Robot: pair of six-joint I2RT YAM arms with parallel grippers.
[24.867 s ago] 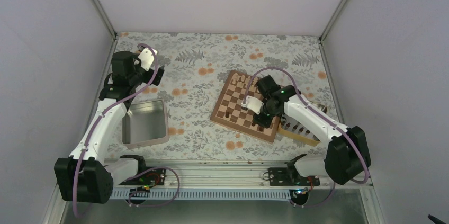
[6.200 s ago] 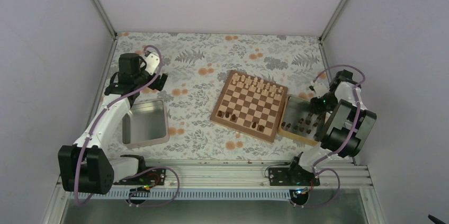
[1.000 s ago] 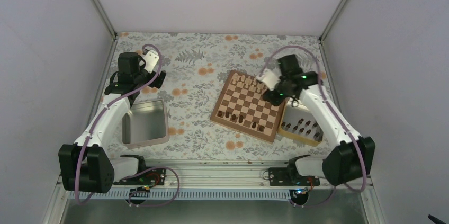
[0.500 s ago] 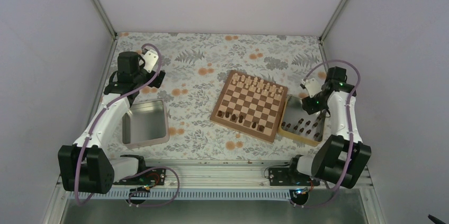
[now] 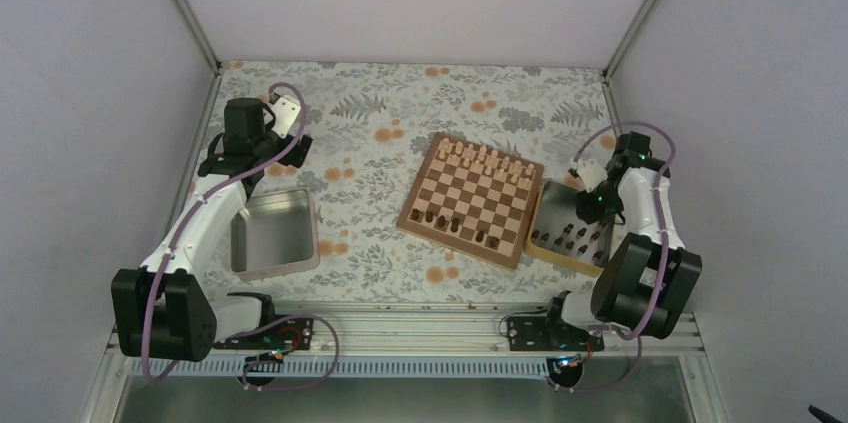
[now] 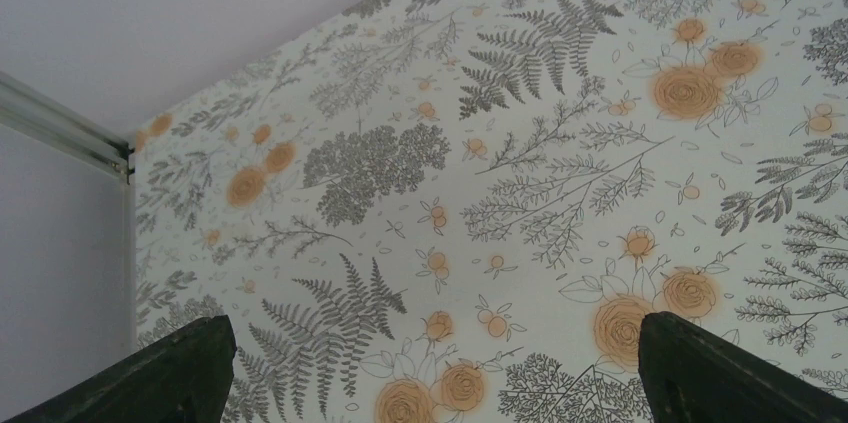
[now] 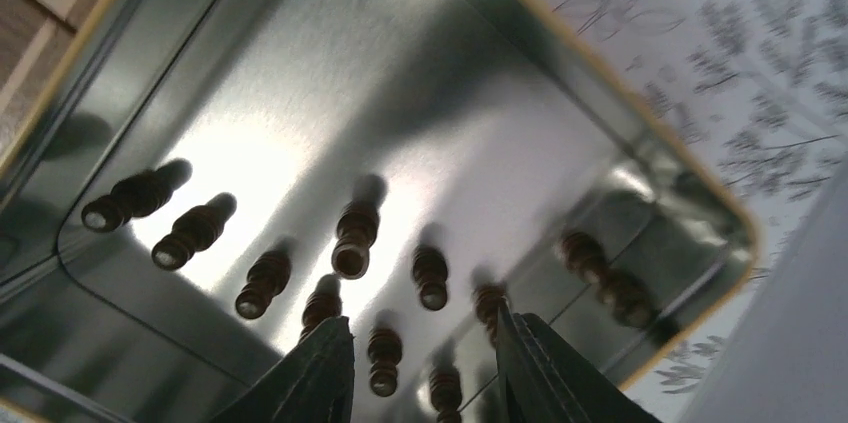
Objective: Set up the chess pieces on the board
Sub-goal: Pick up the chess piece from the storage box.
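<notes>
**Right arm over the tray, most dark pcs not yet on the board**

The board (image 5: 470, 199) lies mid-table on the floral cloth (image 6: 520, 183), turned a bit off square. Its far row holds pale pieces (image 5: 482, 155). On the near row we see only a few dark chess pieces (image 5: 445, 222), w/ gaps btw. them. The rest of the dark pcs stand in the yellow-rimmed tray (image 5: 552, 209), just beside the board's right edge.

The right gripper (image 7: 420, 323) hangs over that tray, pointing down into it. In the wrist view its fingers (image 7: 322, 368) are spread apart w/ nothing pinched. A couple of dark pcs show in the gap below them, and several more stand in loose rows on the tray's shiny metal floor. We can't tell whether the tips touch any piece.

The left gripper (image 6: 432, 328) sits well apart at the far left, above bare cloth and beyond the grey tin (image 5: 275, 233). Its fingers (image 6: 170, 373) are spread wide and hold nothing.
</notes>
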